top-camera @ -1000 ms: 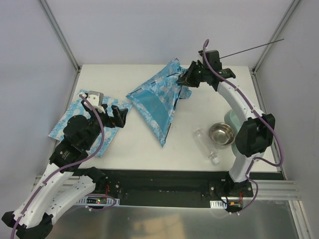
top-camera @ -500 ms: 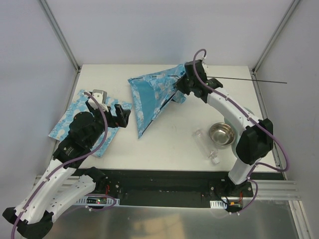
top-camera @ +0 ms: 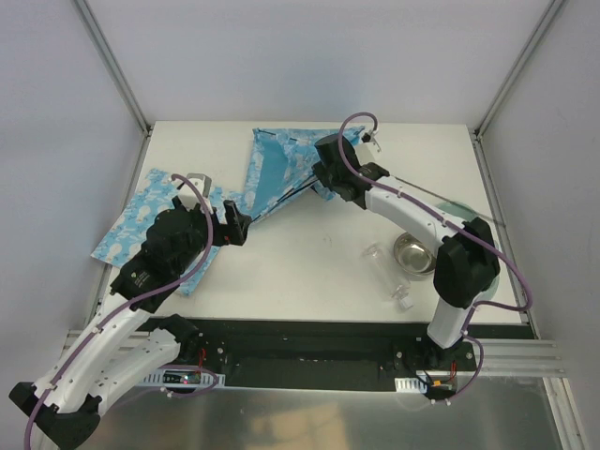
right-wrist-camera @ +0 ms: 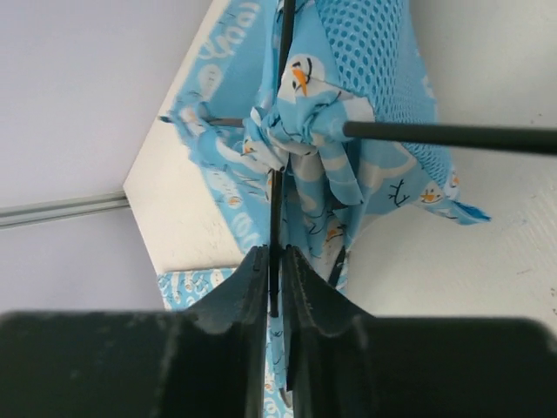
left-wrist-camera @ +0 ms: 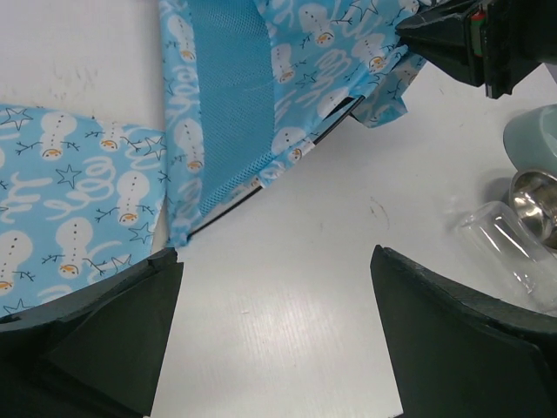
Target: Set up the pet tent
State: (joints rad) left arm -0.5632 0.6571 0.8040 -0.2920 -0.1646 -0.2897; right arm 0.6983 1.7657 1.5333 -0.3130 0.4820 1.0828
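My right pincer (top-camera: 322,169) reaches over the far middle of the bench (top-camera: 309,277). In its wrist view the right pincer (right-wrist-camera: 274,258) has its two fingers drawn almost together on a thin black pole (right-wrist-camera: 277,200) of the pet tent (right-wrist-camera: 348,70), with only that rod between them. A second pole (right-wrist-camera: 452,135) crosses it at a bunched knot of fabric and runs off to the right. The pet tent (top-camera: 277,164) is not standing. It lies slumped and folded at the far centre of the bench, turquoise mesh lining up, and its near corner tapers down toward my left pincer (top-camera: 231,225). From the left wrist I see the tent (left-wrist-camera: 235,96) meet the edge of the snowman-print mat (left-wrist-camera: 70,209), which lies flat on the left side. My left pincer (left-wrist-camera: 274,257) is spread wide above bare bench and grips nothing. A steel bowl (top-camera: 417,251) and a clear plastic bottle (top-camera: 386,274) lying on its side sit close together near the right arm's base.
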